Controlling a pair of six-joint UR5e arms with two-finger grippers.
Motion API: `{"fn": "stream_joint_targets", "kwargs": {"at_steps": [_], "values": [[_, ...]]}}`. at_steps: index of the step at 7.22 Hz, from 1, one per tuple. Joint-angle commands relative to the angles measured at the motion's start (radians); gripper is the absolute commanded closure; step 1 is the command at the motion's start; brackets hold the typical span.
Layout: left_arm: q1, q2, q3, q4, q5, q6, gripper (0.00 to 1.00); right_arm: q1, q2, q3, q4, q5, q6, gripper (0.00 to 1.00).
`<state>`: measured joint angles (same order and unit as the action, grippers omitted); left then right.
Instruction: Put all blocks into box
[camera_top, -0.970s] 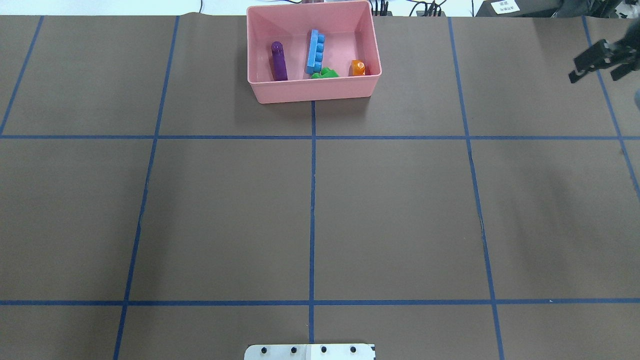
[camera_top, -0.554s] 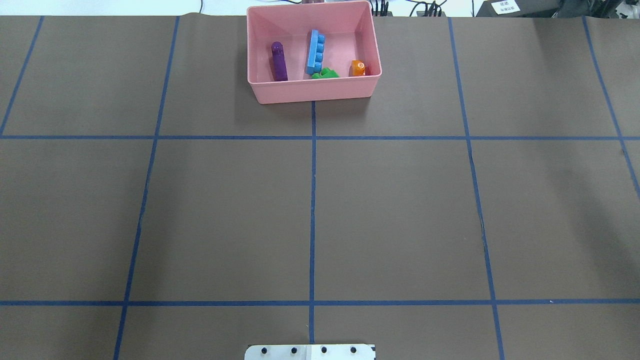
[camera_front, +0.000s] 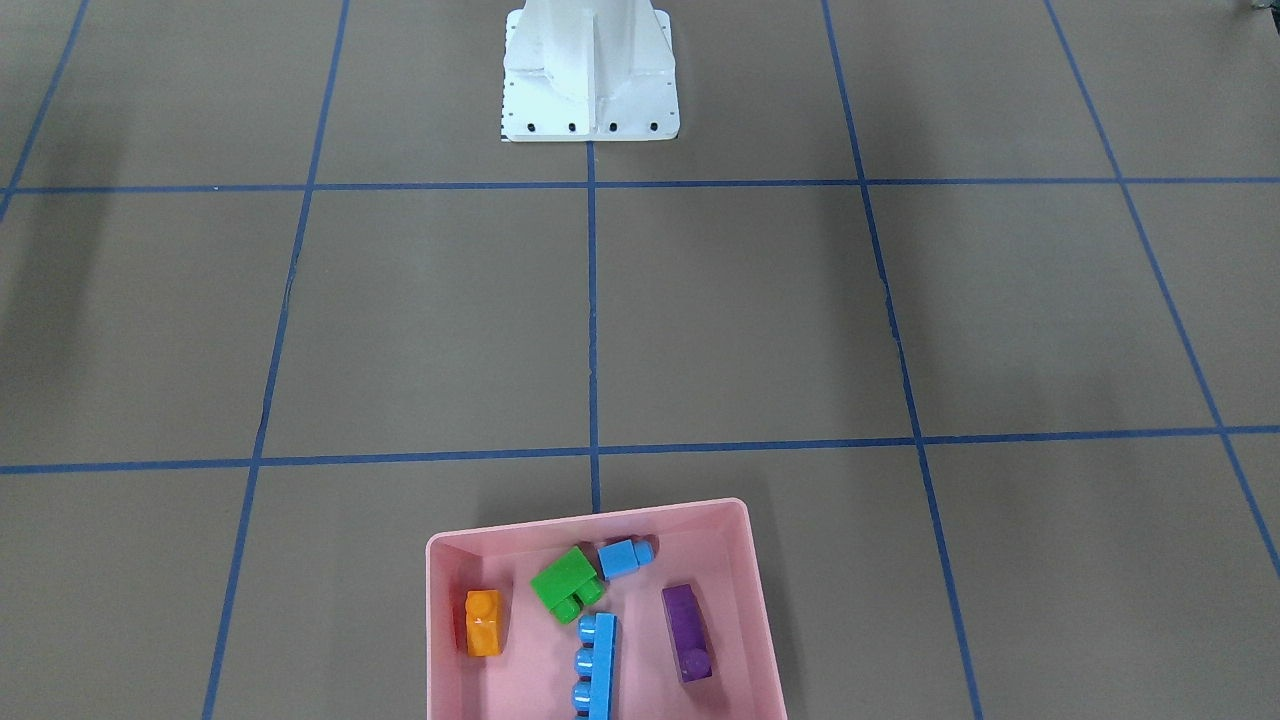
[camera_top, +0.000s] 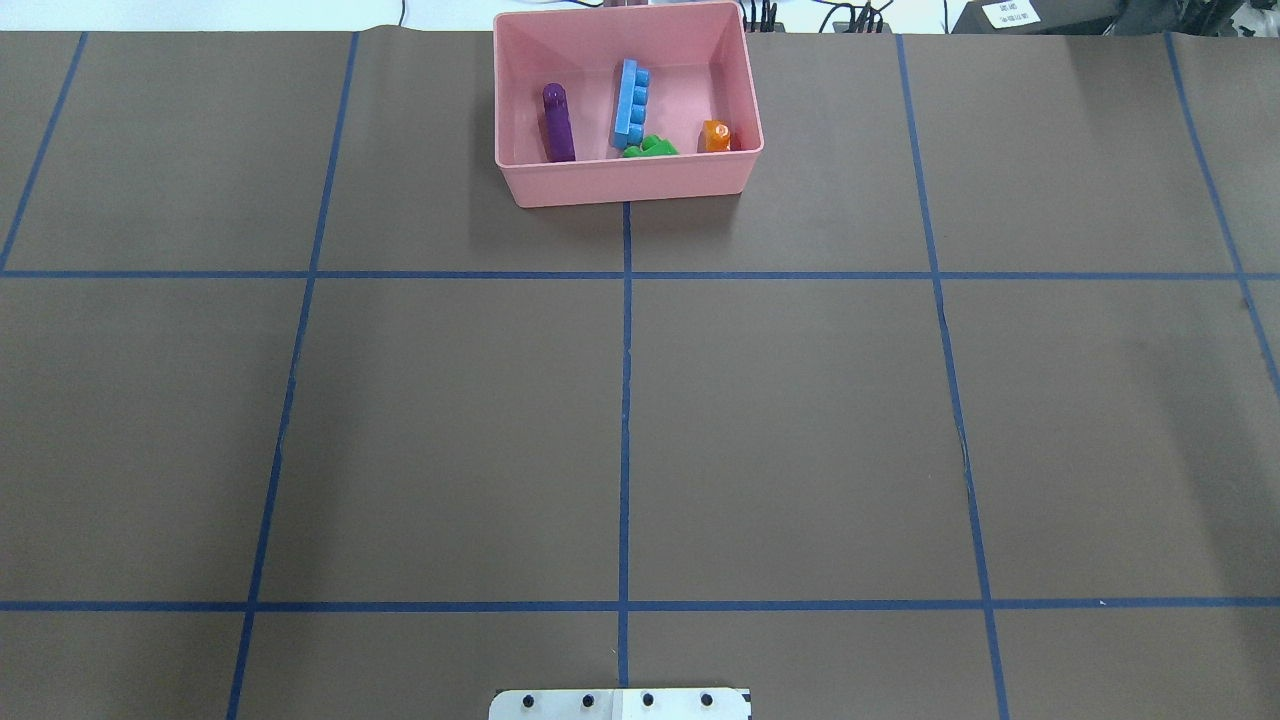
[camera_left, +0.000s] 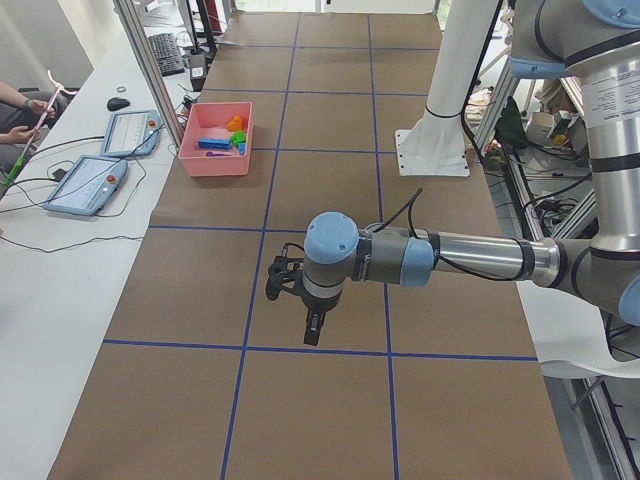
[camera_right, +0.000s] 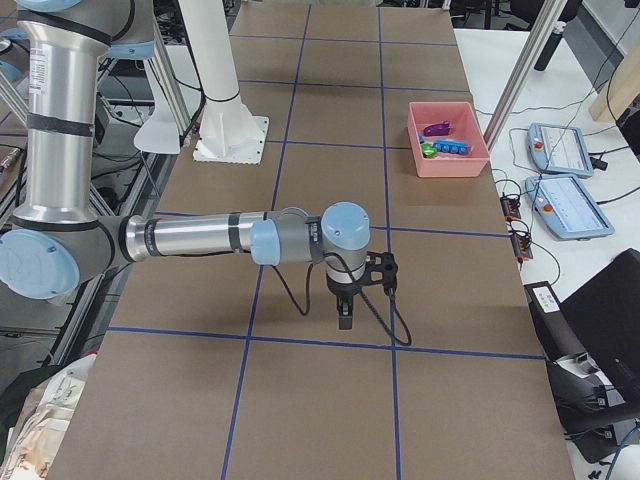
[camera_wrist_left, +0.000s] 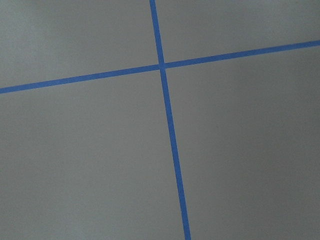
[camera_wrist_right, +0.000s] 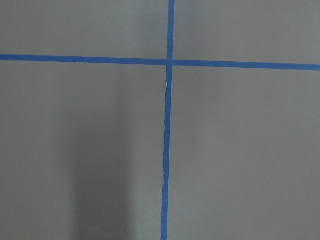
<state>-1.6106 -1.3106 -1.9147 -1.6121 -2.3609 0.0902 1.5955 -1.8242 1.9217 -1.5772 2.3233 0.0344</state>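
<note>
The pink box (camera_front: 440, 620) stands at the table's far middle and also shows from overhead (camera_top: 625, 185). In it lie the orange block (camera_front: 483, 622), green block (camera_front: 567, 584), small blue block (camera_front: 625, 558), long blue block (camera_front: 597, 665) and purple block (camera_front: 686, 632). From overhead the small blue block is hidden behind the box's near wall. My left gripper (camera_left: 300, 305) hangs over bare table in the exterior left view. My right gripper (camera_right: 348, 300) hangs over bare table in the exterior right view. Both are open. Both wrist views show only the mat and tape lines.
The white robot base (camera_front: 590, 70) stands at the table's near middle. Blue tape lines (camera_top: 625, 400) grid the brown mat. Control tablets (camera_left: 85, 185) and cables lie on a side table beyond the box, where a person's hand shows.
One second ago the right gripper showed at the overhead view's right edge; it has since moved out of that view. The box and blocks have not moved.
</note>
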Motion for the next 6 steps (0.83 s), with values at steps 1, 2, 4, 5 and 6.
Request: {"fn": "stream_joint_targets", "kwargs": {"at_steps": [1, 2, 4, 5, 6], "values": [[-0.003, 0.002, -0.003, 0.001, -0.039, 0.000, 0.00, 0.001, -0.018, 0.019, -0.001, 0.001, 0.015, 0.00], [-0.008, 0.004, -0.007, 0.001, -0.069, -0.001, 0.00, 0.001, -0.018, 0.019, 0.000, 0.005, 0.015, 0.00], [-0.008, 0.022, -0.004, -0.006, -0.084, -0.001, 0.00, 0.000, -0.009, 0.019, 0.000, 0.007, 0.016, 0.00], [-0.008, 0.022, -0.004, -0.006, -0.084, -0.001, 0.00, -0.005, -0.007, 0.019, 0.000, 0.005, 0.018, 0.00], [-0.006, 0.020, 0.005, -0.009, -0.084, -0.001, 0.00, -0.011, -0.007, 0.019, -0.001, 0.004, 0.019, 0.00]]}}
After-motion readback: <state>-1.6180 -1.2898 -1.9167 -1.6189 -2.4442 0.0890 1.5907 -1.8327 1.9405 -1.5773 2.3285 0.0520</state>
